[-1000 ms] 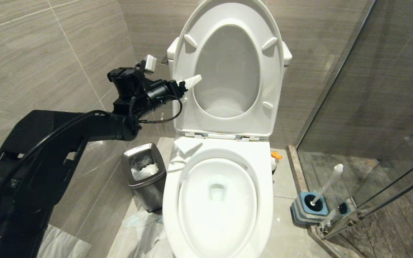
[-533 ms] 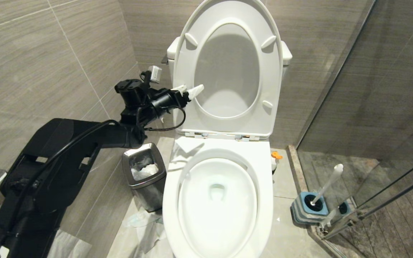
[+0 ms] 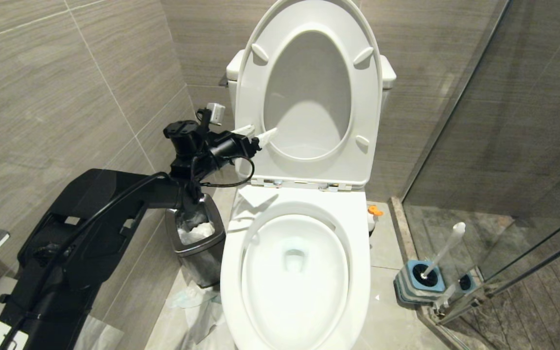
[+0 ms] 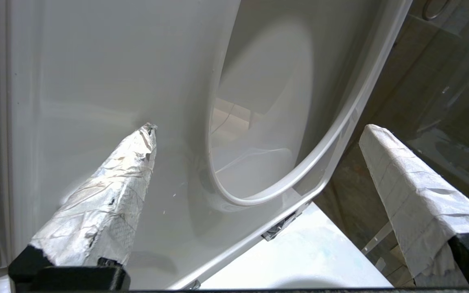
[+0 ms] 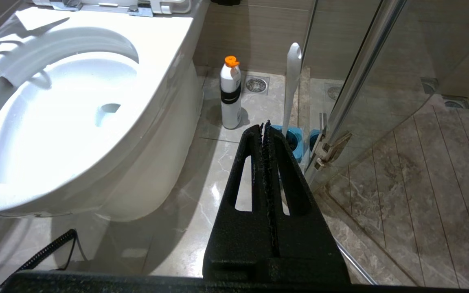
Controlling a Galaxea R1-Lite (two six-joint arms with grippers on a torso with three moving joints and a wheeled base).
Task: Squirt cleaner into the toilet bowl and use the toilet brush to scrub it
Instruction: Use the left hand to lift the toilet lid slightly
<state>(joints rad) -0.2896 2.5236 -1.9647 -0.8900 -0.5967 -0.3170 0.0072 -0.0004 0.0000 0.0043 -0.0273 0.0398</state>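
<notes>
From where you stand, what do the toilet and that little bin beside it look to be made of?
The toilet bowl looks like glossy white glazed ceramic, judging by its bright reflections. The waste bin seems brushed steel: grey, with a soft metallic sheen.

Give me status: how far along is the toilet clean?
Done: seat and lid are raised, toilet bowl exposed. In hand: nothing; left pincer is open and empty at the raised seat, right pincer shut and empty. Left: the orange-capped bottle stands on the floor, the toilet brush sits in its holder; squirting and scrubbing remain.
</notes>
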